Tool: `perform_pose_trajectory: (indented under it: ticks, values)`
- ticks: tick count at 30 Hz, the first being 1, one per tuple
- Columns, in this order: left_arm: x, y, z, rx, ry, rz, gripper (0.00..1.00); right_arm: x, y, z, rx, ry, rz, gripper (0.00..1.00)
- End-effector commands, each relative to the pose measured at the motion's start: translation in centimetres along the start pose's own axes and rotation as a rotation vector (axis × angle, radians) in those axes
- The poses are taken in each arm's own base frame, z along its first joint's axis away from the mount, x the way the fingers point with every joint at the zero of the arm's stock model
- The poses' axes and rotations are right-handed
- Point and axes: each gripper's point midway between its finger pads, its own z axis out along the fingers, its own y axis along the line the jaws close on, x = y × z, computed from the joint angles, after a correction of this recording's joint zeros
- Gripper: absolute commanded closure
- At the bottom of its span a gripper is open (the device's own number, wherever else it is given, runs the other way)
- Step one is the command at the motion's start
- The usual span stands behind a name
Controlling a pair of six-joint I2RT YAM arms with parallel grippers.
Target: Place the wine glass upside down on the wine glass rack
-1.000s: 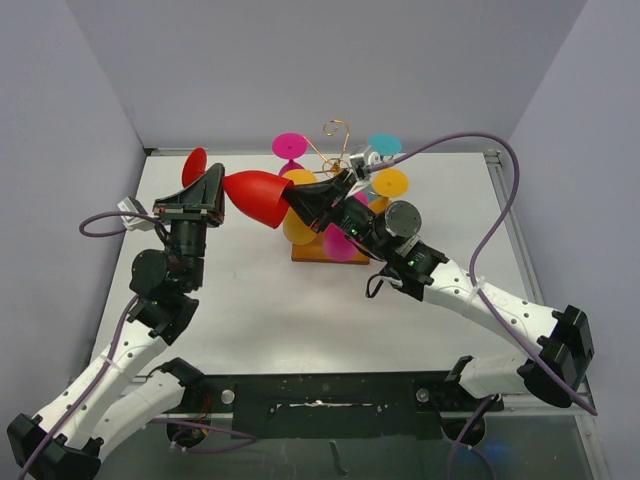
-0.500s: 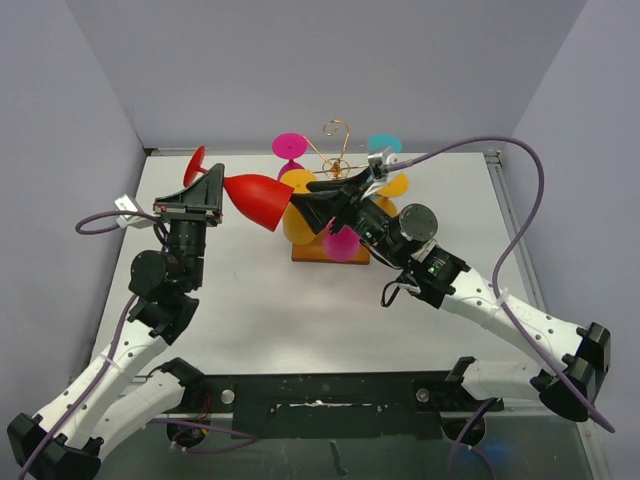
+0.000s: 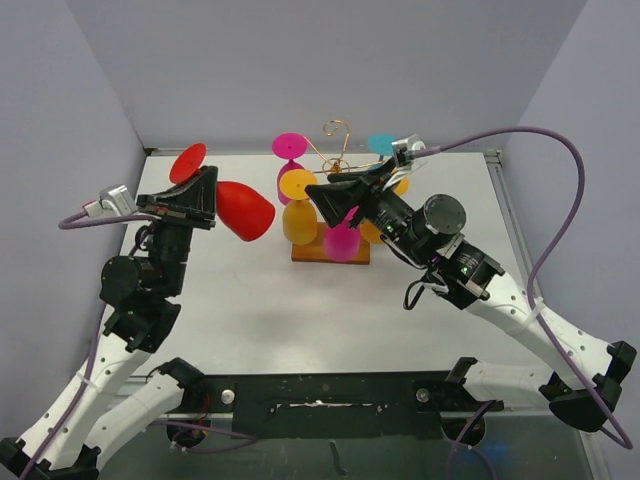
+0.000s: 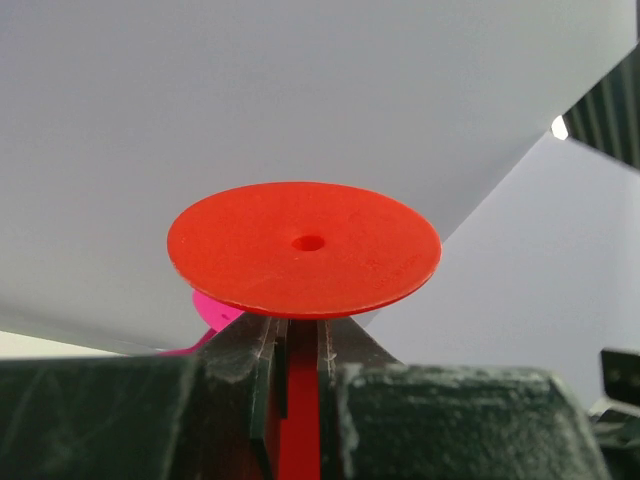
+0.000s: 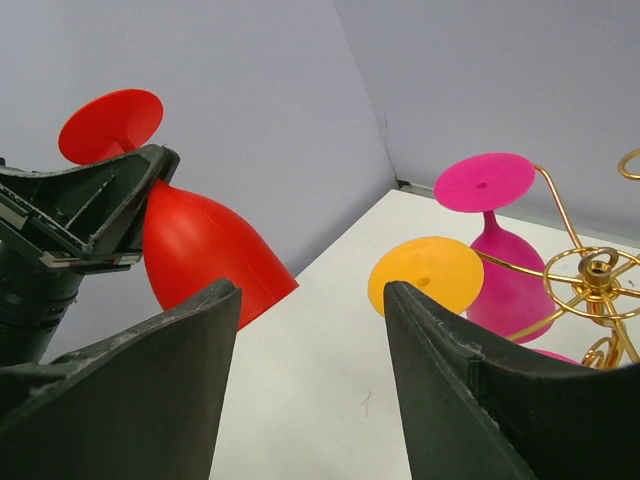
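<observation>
Top external view. Item: red wine glass point(image 3: 245, 210), plastic-looking, judged light, rigid, slick; tilted mid-air left of the wine glass rack point(image 3: 312, 256), apart from it. Left gripper point(image 3: 207, 190) clamped on stem below foot, the best hold. Right gripper point(image 3: 335, 195) jaws apart, empty.

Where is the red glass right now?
Top view, left side: the left gripper holds the red glass by its stem, bowl pointing toward the rack, not touching it.
</observation>
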Motion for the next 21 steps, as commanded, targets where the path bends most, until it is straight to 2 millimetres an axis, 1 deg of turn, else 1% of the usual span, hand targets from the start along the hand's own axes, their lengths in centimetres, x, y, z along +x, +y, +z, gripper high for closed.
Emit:
perform_pose_trajectory:
  ticks: [1, 5, 8, 16, 21]
  values:
    - [0.0, -2.1, -0.7, 0.154, 0.088, 0.321, 1.00, -2.9, 3.1, -0.1, -0.095, -0.018, 0.052, 0.39]
    - [1.9, -3.5, -1.8, 0.303, 0.173, 0.436, 1.00, -3.0, 4.3, 0.1, -0.147, 0.003, 0.080, 0.39]
    - [3.1, -3.4, -2.2, 0.342, 0.221, 0.488, 1.00, -2.8, 5.1, 0.3, -0.185, 0.019, 0.106, 0.38]
    - [4.4, -3.7, -3.4, 0.447, 0.256, 0.589, 1.00, -1.9, 7.5, 1.6, -0.290, 0.095, 0.190, 0.38]
    - [5.0, -4.0, -4.0, 0.503, 0.271, 0.623, 1.00, -0.9, 8.5, 2.8, -0.319, 0.160, 0.253, 0.39]
